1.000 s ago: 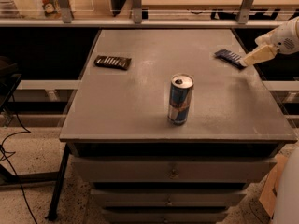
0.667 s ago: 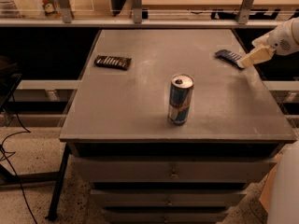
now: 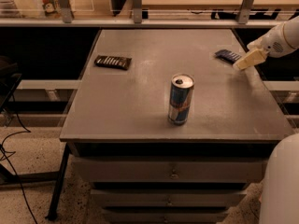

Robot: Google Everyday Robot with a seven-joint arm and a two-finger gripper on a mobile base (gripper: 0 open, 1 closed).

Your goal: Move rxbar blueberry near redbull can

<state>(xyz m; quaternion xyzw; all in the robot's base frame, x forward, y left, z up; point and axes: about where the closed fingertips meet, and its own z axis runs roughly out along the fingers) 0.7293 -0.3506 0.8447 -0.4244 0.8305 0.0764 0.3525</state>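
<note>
At the far right edge of the grey table (image 3: pixel 140 120), the gripper (image 3: pixel 244 60) is reaching in from the right on a white arm (image 3: pixel 286 35). Its cream tip is hanging low just beside the right end of the rxbar blueberry (image 3: pixel 227 55). Touching or apart: cannot tell, but the gripper is standing part open. The rxbar blueberry is lying flat on the tabletop. The redbull can (image 3: pixel 180 99) is standing upright near the centre front, well apart from it. A dark-wrapped bar (image 3: pixel 112 61) is lying flat at the far left.
</note>
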